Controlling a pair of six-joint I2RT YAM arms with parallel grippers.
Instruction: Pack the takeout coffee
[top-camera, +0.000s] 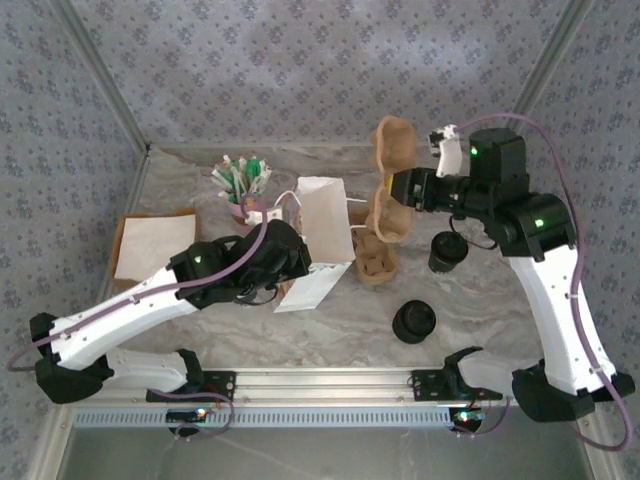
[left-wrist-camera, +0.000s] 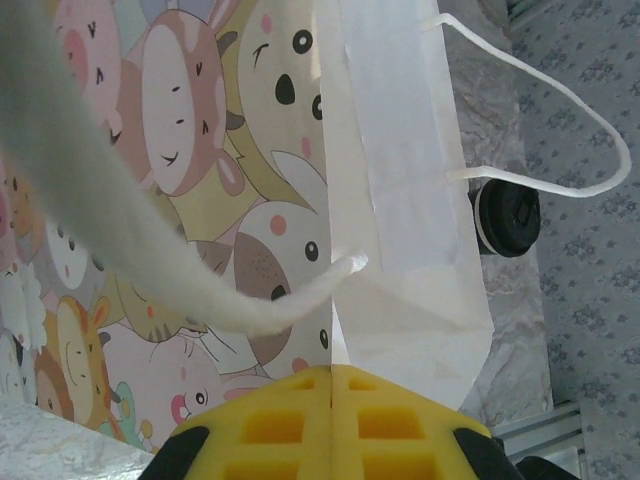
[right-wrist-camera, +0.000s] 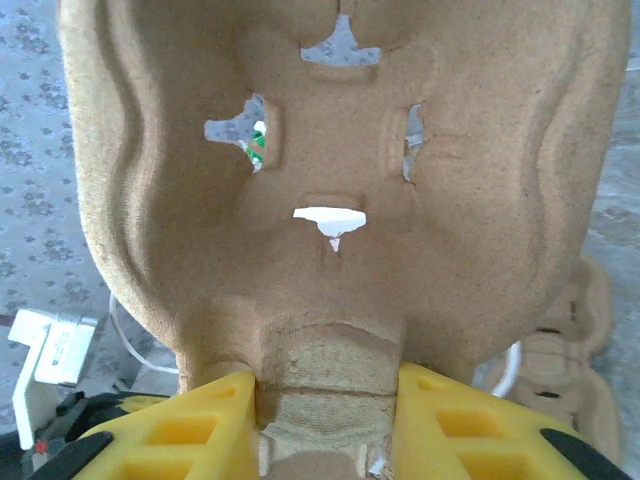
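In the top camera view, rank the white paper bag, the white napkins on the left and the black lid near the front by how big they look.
Largest to smallest:
1. white paper bag, clearly the largest, even partly covered
2. white napkins
3. black lid, smallest
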